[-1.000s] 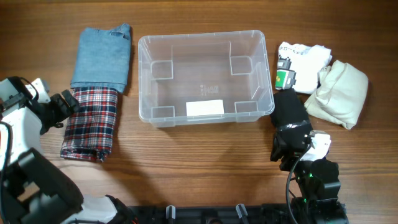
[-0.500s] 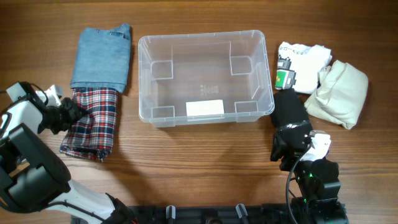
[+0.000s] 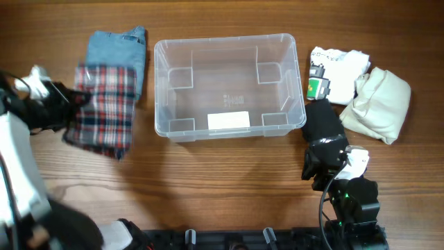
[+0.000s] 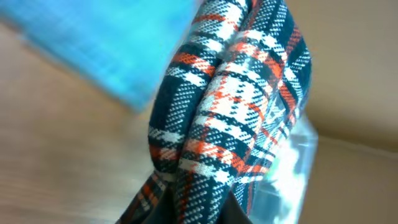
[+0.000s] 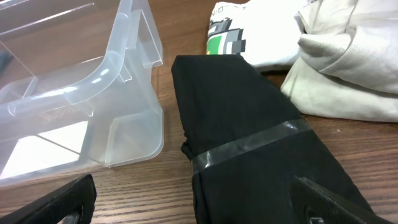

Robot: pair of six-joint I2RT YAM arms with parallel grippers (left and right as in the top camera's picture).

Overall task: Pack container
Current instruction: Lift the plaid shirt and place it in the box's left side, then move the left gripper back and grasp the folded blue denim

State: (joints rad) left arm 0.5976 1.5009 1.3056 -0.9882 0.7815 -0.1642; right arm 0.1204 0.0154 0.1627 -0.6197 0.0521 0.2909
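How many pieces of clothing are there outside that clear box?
5: folded blue denim and red-and-navy plaid cloth left of the clear plastic container; white printed shirt, cream bundle and black taped roll right of it. Others may hide underneath.

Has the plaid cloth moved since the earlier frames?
Yes. The folded red-and-navy plaid cloth shifted up-frame along the clear plastic container, lifted by the left gripper.

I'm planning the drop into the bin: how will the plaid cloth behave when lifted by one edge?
Probably floppy: the plaid cloth bends in soft rolled folds at the left hand. It will likely sag and may unfold, so a trailing edge could catch the container rim. Its thin weave suggests it is light.
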